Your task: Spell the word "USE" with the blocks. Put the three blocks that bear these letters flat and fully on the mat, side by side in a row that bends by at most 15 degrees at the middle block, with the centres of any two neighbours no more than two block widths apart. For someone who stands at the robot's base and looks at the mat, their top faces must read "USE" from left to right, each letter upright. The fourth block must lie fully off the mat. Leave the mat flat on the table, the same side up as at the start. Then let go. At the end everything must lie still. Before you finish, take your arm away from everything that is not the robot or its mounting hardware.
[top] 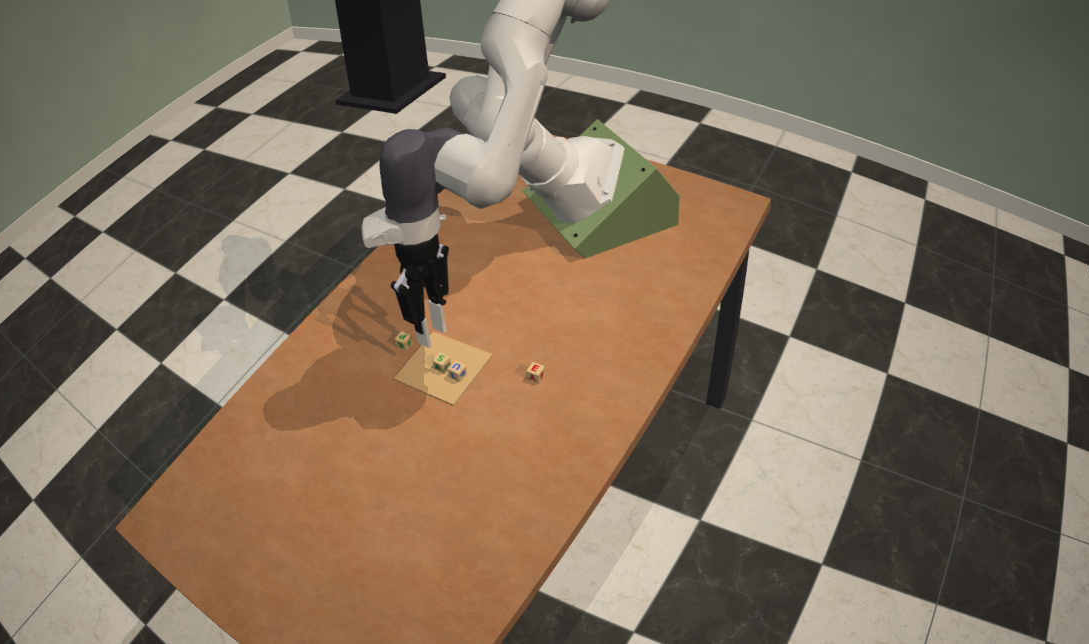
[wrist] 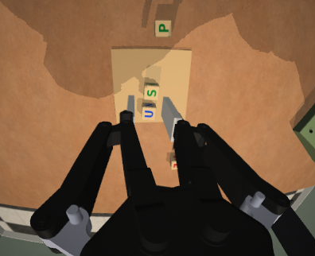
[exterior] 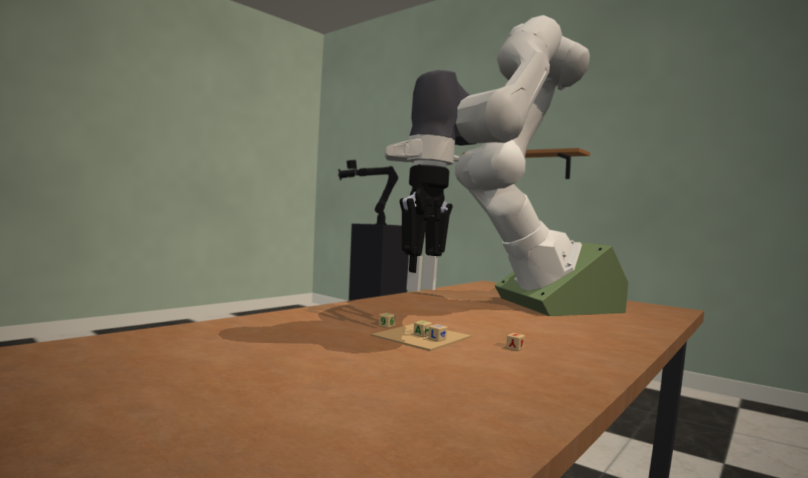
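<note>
The blue U block (top: 456,370) (exterior: 437,332) (wrist: 149,113) and green S block (top: 440,362) (exterior: 420,328) (wrist: 151,92) lie flat on the tan mat (top: 452,393) (exterior: 427,344) (wrist: 174,71), close together. From the base, U is left of S. The red E block (top: 534,372) (exterior: 515,341) (wrist: 174,162) lies on the table off the mat, on the U side, partly hidden by a finger in the wrist view. The green P block (top: 403,340) (exterior: 386,321) (wrist: 163,29) lies off the opposite edge. My gripper (top: 431,336) (exterior: 422,289) is partly open and empty, raised above the mat.
The green robot base (top: 636,200) (exterior: 590,285) stands at one end of the wooden table (top: 388,512) (exterior: 276,404). The arm's shadow falls across part of the mat and the table around the P block.
</note>
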Robot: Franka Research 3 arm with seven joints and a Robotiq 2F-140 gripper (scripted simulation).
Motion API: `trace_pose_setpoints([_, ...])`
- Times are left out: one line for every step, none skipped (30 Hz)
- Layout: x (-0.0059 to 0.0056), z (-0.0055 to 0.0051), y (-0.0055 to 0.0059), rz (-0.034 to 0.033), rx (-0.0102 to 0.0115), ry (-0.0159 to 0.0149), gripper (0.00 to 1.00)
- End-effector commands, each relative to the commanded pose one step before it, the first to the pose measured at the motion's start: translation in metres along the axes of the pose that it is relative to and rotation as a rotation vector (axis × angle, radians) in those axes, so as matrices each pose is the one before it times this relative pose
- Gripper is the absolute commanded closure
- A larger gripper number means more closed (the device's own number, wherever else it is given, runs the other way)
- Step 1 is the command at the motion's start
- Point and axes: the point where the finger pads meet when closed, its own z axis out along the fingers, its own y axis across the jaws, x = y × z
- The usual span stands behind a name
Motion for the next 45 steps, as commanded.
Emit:
trace_pose_setpoints([-0.00135,-0.00175,0.01018,0.01031,-0.03437,-0.00330,0.75])
trace_pose_setpoints([0.00000,-0.00004,0.00000,0.00000,0.00000,0.00000,0.75])
trace_pose_setpoints([0.00000,0.00000,0.00000,0.00000,0.00000,0.00000,0.00])
trace_pose_setpoints([0.00000,0.00000,0.00000,0.00000,0.00000,0.00000,0.00])
trace_pose_setpoints([0.00000,0.00000,0.00000,0.00000,0.00000,0.00000,0.00])
trace_pose_setpoints([0.00000,0.00000,0.00000,0.00000,0.00000,0.00000,0.00])
trace_pose_setpoints([0.00000,0.00000,0.00000,0.00000,0.00000,0.00000,0.00])
trace_pose_setpoints([0.00000,0.00000,0.00000,0.00000,0.00000,0.00000,0.00])
trace_pose_setpoints([0.00000,0.00000,0.00000,0.00000,0.00000,0.00000,0.00])
trace_pose_setpoints([0.00000,0.00000,0.00000,0.00000,0.00000,0.00000,0.00])
trace_pose_setpoints([0.00000,0.00000,0.00000,0.00000,0.00000,0.00000,0.00])
trace_pose_setpoints([0.00000,0.00000,0.00000,0.00000,0.00000,0.00000,0.00])
trace_pose_setpoints([0.00000,0.00000,0.00000,0.00000,0.00000,0.00000,0.00])
trace_pose_setpoints([0.00000,0.00000,0.00000,0.00000,0.00000,0.00000,0.00])
trace_pose_setpoints([0.00000,0.00000,0.00000,0.00000,0.00000,0.00000,0.00])
trace_pose_setpoints([0.00000,0.00000,0.00000,0.00000,0.00000,0.00000,0.00])
trace_pose_setpoints([0.00000,0.00000,0.00000,0.00000,0.00000,0.00000,0.00])
trace_pose_setpoints([0.00000,0.00000,0.00000,0.00000,0.00000,0.00000,0.00])
trace_pose_setpoints([0.00000,0.00000,0.00000,0.00000,0.00000,0.00000,0.00])
trace_pose_setpoints([0.00000,0.00000,0.00000,0.00000,0.00000,0.00000,0.00])
trace_pose_setpoints([0.00000,0.00000,0.00000,0.00000,0.00000,0.00000,0.00])
trace_pose_setpoints([0.00000,0.00000,0.00000,0.00000,0.00000,0.00000,0.00])
trace_pose_setpoints([0.00000,0.00000,0.00000,0.00000,0.00000,0.00000,0.00])
trace_pose_setpoints([0.00000,0.00000,0.00000,0.00000,0.00000,0.00000,0.00])
trace_pose_setpoints([-0.00044,0.00005,-0.00004,0.00006,0.00000,0.00000,0.00])
trace_pose_setpoints([-0.00246,0.00031,-0.00021,0.00034,-0.00001,-0.00003,0.00])
trace_pose_setpoints([-0.00511,0.00064,-0.00036,0.00068,-0.00004,-0.00015,0.00])
trace_pose_setpoints([-0.00727,0.00092,-0.00035,0.00090,-0.00011,-0.00043,0.00])
trace_pose_setpoints([-0.00818,0.00106,-0.00018,0.00093,-0.00020,-0.00076,0.00])
trace_pose_setpoints([-0.00752,0.00098,0.00004,0.00078,-0.00026,-0.00094,0.00])
trace_pose_setpoints([-0.00544,0.00072,0.00015,0.00053,-0.00024,-0.00082,0.00])
trace_pose_setpoints([-0.00266,0.00036,0.00011,0.00025,-0.00013,-0.00044,0.00])
trace_pose_setpoints([-0.00047,0.00006,0.00002,0.00004,-0.00002,-0.00008,0.00])
trace_pose_setpoints([0.00000,0.00000,0.00000,0.00000,0.00000,0.00000,0.69])
trace_pose_setpoints([0.00000,0.00000,0.00000,0.00000,0.00000,0.00000,0.69])
trace_pose_setpoints([0.00000,0.00000,0.00000,0.00000,0.00000,0.00000,0.69])
trace_pose_setpoints([0.00000,0.00000,0.00000,0.00000,0.00000,0.00000,0.69])
trace_pose_setpoints([0.00000,0.00000,0.00000,0.00000,0.00000,0.00000,0.69])
trace_pose_setpoints([0.00000,0.00000,0.00000,0.00000,0.00000,0.00000,0.69])
trace_pose_setpoints([0.00000,0.00000,0.00000,0.00000,0.00000,0.00000,0.69])
trace_pose_setpoints([0.00000,0.00000,0.00000,0.00000,0.00000,0.00000,0.69])
trace_pose_setpoints([0.00000,0.00000,0.00000,0.00000,0.00000,0.00000,0.69])
trace_pose_setpoints([0.00000,0.00000,0.00000,0.00000,0.00000,0.00000,0.69])
trace_pose_setpoints([0.00000,0.00000,0.00000,0.00000,0.00000,0.00000,0.69])
trace_pose_setpoints([0.00000,0.00000,0.00000,0.00000,0.00000,0.00000,0.69])
